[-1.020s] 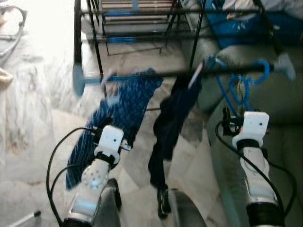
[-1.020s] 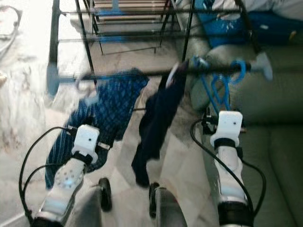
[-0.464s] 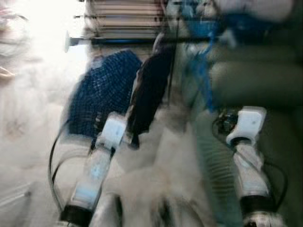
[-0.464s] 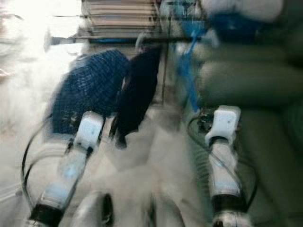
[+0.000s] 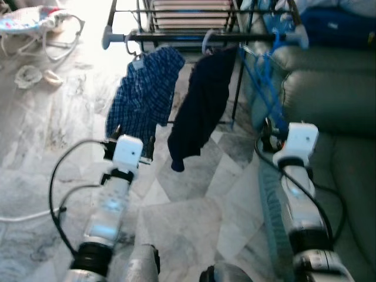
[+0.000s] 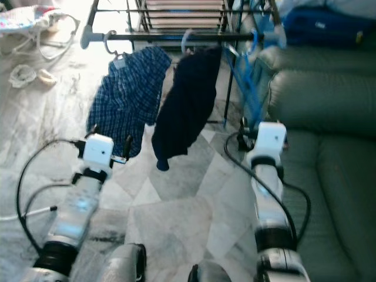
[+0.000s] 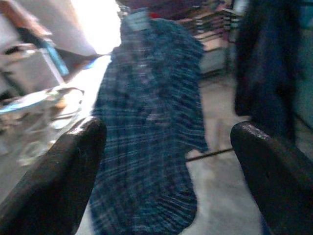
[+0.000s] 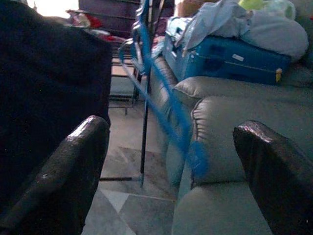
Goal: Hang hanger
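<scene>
A black rail (image 5: 194, 37) spans the top of the eye views. On it hang a blue plaid shirt (image 5: 144, 94), a dark navy garment (image 5: 202, 103) and blue hangers (image 5: 262, 76) at the rail's right end. My left gripper (image 7: 168, 129) is open and empty, below and short of the plaid shirt (image 7: 146, 127). My right gripper (image 8: 171, 127) is open and empty too, low beside the sofa and pointing at a blue hanger (image 8: 164, 98). The navy garment (image 8: 49, 98) is to one side of it.
A grey-green sofa (image 5: 329, 94) runs along the right, with a blue bag (image 5: 341, 26) on it. A metal rack (image 5: 188, 9) stands behind the rail. A bouncer seat (image 5: 35, 23) and small items lie far left. A white cable (image 5: 17, 217) crosses the marble floor.
The whole picture has shifted and blurred in between, so the camera moved. The rail and clothes now sit higher and farther off. Both grippers are farther from the rail.
</scene>
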Controlling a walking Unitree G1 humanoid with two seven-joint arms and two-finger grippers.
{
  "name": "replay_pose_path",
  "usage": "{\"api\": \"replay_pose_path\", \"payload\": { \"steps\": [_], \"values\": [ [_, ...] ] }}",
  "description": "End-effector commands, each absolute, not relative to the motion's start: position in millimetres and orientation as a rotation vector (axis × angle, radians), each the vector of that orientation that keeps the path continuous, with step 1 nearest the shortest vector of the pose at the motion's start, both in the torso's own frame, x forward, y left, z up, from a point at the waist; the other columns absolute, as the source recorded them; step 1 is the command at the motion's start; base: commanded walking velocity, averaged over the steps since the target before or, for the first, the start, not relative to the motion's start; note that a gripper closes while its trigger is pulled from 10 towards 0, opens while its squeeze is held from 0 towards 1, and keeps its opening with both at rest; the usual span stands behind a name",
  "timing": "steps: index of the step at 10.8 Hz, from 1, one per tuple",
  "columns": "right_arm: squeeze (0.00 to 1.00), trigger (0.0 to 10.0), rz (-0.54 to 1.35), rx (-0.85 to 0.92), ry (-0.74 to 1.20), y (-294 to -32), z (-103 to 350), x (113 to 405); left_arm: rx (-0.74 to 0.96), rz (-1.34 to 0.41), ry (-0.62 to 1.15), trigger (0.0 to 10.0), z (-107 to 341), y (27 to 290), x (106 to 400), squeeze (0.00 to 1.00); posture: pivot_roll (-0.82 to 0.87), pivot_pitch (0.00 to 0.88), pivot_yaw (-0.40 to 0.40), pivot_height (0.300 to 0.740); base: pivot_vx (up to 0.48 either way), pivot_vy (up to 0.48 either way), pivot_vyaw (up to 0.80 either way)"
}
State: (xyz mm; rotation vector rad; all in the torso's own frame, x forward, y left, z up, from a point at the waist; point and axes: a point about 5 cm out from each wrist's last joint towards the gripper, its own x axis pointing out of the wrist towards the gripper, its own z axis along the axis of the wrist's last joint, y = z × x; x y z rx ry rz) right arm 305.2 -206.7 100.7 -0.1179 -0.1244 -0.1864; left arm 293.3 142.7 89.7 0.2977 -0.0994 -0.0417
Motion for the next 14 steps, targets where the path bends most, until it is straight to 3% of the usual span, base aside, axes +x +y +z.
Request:
{"api": "replay_pose_path", "payload": {
  "steps": [1,2,4,6,8,14],
  "values": [
    [0.00,10.0,-0.185,-0.139,-0.119,-208.7,92.7,294.8,0.312,0.019,-0.112,10.0,88.6,151.0,292.3,0.00,-0.02,0.065,0.009,0.740,0.000,0.000,0.00],
    [0.00,10.0,-0.223,-0.134,-0.077,-212.7,79.6,286.5,0.326,0.038,-0.117,10.0,89.3,160.8,297.3,0.00,-0.05,0.050,0.046,0.740,0.000,0.000,0.00],
    [0.00,10.0,-0.237,-0.138,-0.060,-212.5,68.5,276.0,0.338,-0.062,-0.104,10.0,85.0,149.8,303.7,0.00,-0.09,0.023,0.073,0.740,0.000,0.000,0.00],
    [0.00,10.0,-0.201,-0.176,-0.056,-209.4,64.9,271.9,0.314,-0.091,-0.132,10.0,91.3,132.9,313.6,0.00,-0.08,0.012,0.057,0.740,0.000,0.000,0.00],
    [0.00,10.0,-0.144,-0.242,-0.068,-208.8,69.5,281.1,0.330,-0.040,-0.181,10.0,97.1,136.5,313.7,0.00,-0.06,0.014,0.021,0.740,0.000,0.000,0.00],
    [0.00,10.0,-0.095,-0.240,-0.028,-204.6,56.1,264.7,0.378,0.015,-0.143,10.0,77.6,155.9,277.5,0.00,-0.01,0.081,-0.003,0.740,0.000,0.000,0.80]
  ]
}}
